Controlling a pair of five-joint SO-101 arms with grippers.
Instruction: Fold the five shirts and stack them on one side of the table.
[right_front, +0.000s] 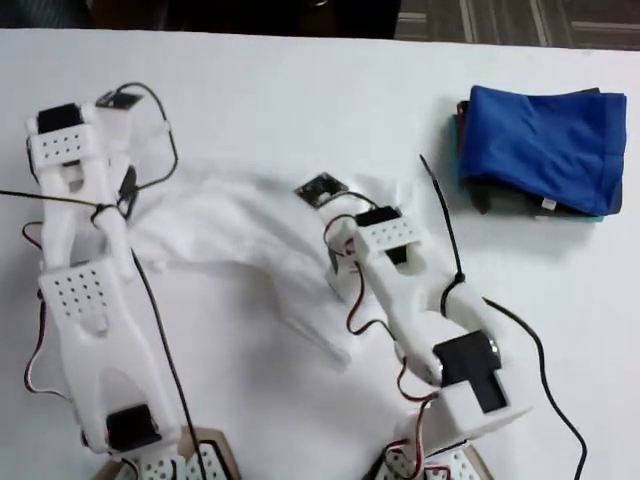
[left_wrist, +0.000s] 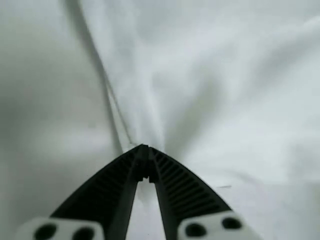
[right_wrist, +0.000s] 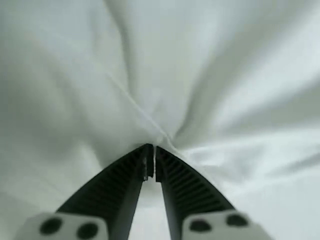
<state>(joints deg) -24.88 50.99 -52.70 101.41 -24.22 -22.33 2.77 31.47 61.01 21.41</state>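
Though slack mid-table, white shirt pinched by left fingers and right fingers.

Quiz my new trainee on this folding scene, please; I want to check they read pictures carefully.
1. True or false: the left end effector and right end effector are both shut on the white shirt.
2. The folded stack: A touches the white shirt; B lies apart from it; C lies on top of it.
3. What colour is the stack's top shirt?
Key: 1 true; 2 B; 3 blue.
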